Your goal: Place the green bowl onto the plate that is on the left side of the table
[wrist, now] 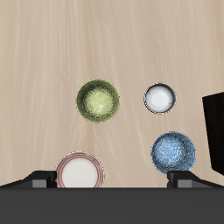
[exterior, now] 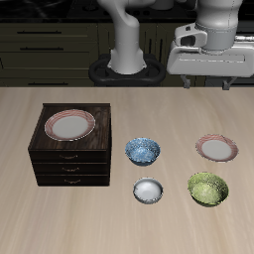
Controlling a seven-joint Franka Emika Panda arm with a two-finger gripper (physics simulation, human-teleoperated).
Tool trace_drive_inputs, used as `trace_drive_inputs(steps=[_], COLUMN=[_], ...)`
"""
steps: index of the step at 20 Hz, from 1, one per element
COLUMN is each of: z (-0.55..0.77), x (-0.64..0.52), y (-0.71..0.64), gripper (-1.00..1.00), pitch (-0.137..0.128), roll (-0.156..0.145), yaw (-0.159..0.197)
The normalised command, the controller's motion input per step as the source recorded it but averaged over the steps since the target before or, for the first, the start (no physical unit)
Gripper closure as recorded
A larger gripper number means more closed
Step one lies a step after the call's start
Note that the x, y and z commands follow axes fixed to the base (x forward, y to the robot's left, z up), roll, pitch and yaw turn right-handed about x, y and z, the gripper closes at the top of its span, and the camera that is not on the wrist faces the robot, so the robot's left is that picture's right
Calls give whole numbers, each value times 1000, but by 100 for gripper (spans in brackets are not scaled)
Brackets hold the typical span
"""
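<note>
Green bowl [exterior: 208,189] sits on the worktop [exterior: 119,223] near the front edge, just in front of the plate [exterior: 216,149]; the hand [exterior: 206,71] hangs high, fingers spread apart, so it is open. A second plate [exterior: 69,125] tops the cabinet [exterior: 69,164]: mistaking it is one risk.

Wrist view: bowl [wrist: 98,100] lies ahead of the fingers [wrist: 42,180], clearly spread; a careless descent could clip the white bowl [wrist: 160,97] or blue bowl [wrist: 174,150].

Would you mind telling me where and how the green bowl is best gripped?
Grip the green bowl by its rim, coming straight down from above with one finger inside and one outside. It sits upright and open on the table, too wide to span, and nothing touches it.
</note>
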Motion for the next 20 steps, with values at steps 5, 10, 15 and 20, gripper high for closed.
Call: trace_drive_inputs(steps=[5,10,15,20], z=[105,33,4,31], x=[327,362,214,140], y=[11,11,42,-10], gripper=[-100,-100,-100,-100], pitch=[-14,11,-3,-20], roll=[-18,-12,14,6], yaw=[5,-18,-13,4])
